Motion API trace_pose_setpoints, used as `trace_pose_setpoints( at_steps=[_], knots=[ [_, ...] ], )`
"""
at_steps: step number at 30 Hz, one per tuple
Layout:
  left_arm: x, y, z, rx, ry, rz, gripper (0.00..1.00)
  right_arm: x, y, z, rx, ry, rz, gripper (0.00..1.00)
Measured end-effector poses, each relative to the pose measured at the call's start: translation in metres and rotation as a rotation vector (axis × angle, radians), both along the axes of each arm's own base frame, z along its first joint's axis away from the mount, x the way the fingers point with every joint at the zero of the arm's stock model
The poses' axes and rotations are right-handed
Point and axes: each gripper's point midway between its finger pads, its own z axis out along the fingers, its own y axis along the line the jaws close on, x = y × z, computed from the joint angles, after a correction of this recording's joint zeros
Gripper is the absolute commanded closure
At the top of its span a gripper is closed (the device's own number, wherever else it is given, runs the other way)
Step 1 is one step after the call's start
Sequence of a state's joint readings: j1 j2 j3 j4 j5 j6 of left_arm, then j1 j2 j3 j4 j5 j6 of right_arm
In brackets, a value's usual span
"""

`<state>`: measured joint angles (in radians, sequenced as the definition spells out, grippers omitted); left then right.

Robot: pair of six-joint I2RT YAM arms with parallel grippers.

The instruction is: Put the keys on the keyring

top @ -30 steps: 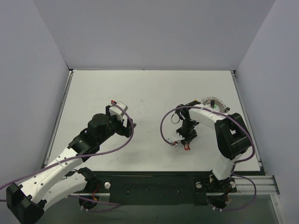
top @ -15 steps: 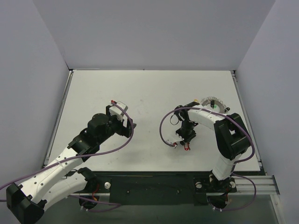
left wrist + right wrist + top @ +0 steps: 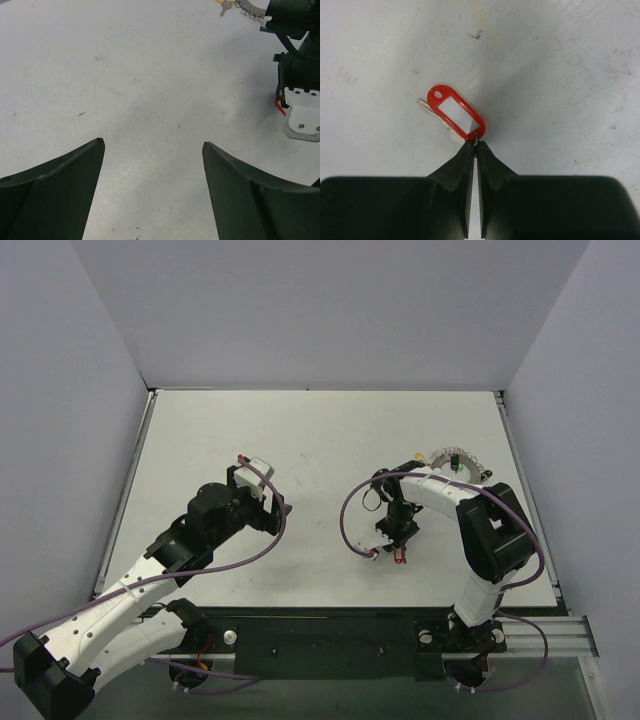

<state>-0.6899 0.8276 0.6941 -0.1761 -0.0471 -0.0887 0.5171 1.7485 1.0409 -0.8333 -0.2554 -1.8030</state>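
A red-tagged key (image 3: 456,112) lies on the white table, its silver blade (image 3: 424,105) poking out from under the tag. My right gripper (image 3: 475,145) is shut on the small wire ring at the tag's near end. In the top view the right gripper (image 3: 399,544) points down at the red key (image 3: 401,558). The keyring (image 3: 455,457), a silvery coiled loop, lies behind the right arm with a green key (image 3: 459,467) on it. The keyring (image 3: 248,7) and a yellow key (image 3: 224,6) show in the left wrist view. My left gripper (image 3: 152,145) is open and empty over bare table, left of centre (image 3: 279,507).
The right arm's wrist (image 3: 301,107) and purple cable (image 3: 350,520) stand right of the left gripper. The table (image 3: 300,440) is walled at the back and both sides. A raised rail (image 3: 525,490) runs along the right edge.
The right wrist has turned slightly over the red key, which stays in about the same spot. The left arm has not moved.
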Motion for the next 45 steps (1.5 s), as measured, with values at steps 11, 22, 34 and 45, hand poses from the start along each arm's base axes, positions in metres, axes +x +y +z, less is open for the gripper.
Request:
trace_pose_setpoints(
  at_steps=[11, 22, 34, 45],
  knots=[
    [-0.001, -0.001, 0.0, -0.002, 0.0, -0.004, 0.11, 0.0, 0.002, 0.017, 0.042, -0.037, -0.096, 1.0],
    [-0.033, -0.031, 0.011, -0.139, -0.067, -0.247, 0.44, -0.021, 0.013, 0.117, 0.44, -0.062, -0.668, 1.0],
    [-0.15, -0.167, -0.011, -0.274, -0.111, -0.729, 0.63, -0.073, 0.029, 0.161, 0.791, 0.113, -0.946, 1.0],
    [-0.143, -0.219, -0.02, -0.232, -0.23, -0.753, 0.72, -0.097, 0.037, 0.166, 0.883, 0.146, -0.85, 1.0]
  ],
)
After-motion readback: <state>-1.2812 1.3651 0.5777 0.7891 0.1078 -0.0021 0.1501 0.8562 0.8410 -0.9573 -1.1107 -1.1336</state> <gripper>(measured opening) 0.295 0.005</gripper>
